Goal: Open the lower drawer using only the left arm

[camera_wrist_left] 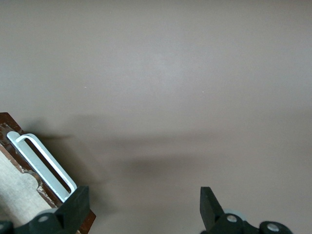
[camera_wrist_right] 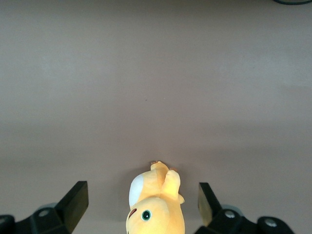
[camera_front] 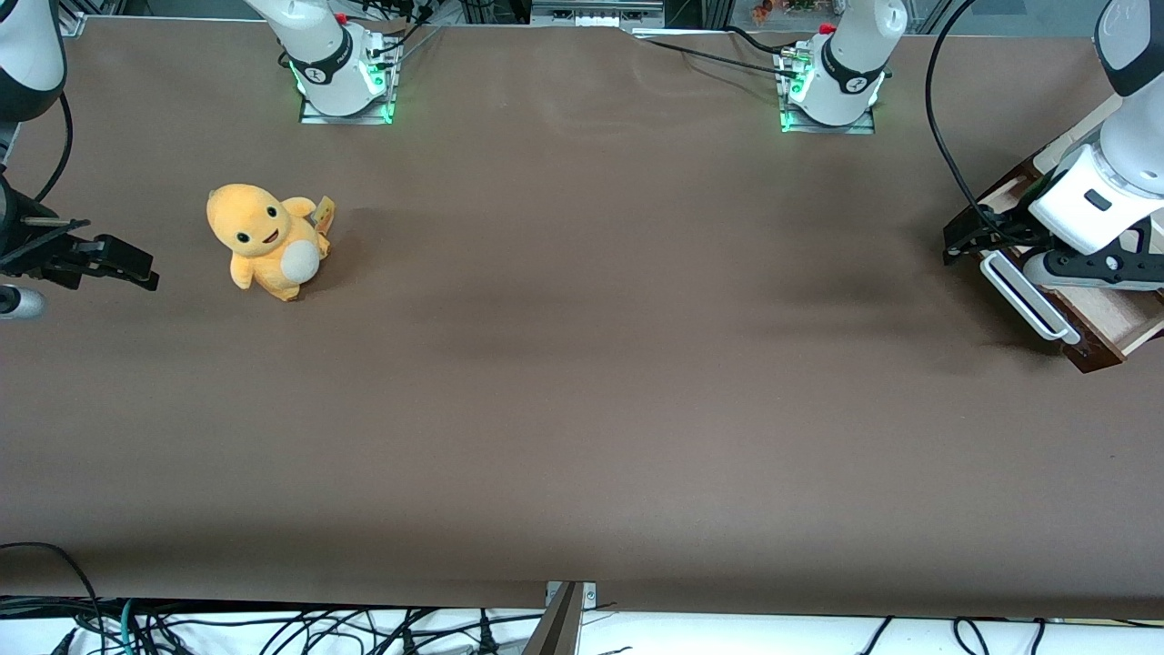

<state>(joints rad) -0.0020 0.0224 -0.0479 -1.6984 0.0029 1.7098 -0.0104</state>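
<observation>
Brown table covering (camera_front: 582,409) spans the scene. Left arm (camera_front: 1105,196) reaches over the working arm's end of the table, where the lower drawer (camera_front: 1114,318) stands closed, its bar handle (camera_wrist_left: 45,165) exposed. Gripper (camera_wrist_left: 144,207), fingers spread wide and holding nothing, hovers beside the handle. Yellow plush toy (camera_front: 266,241) sits toward the parked arm's end.

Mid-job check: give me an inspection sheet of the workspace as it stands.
Surface: brown table cover, wrinkled toward the arm bases.
Job's things: lower drawer shut, white bar handle showing.
Clutter: yellow plush toy toward the parked arm's end.
Grippers: left arm's claw open, beside the handle, not on it.
Cables: black cable looping at the left arm; loose cables along the table's near edge.
Surroundings: white floor and a metal stand past the near edge; equipment behind the arm bases.
</observation>
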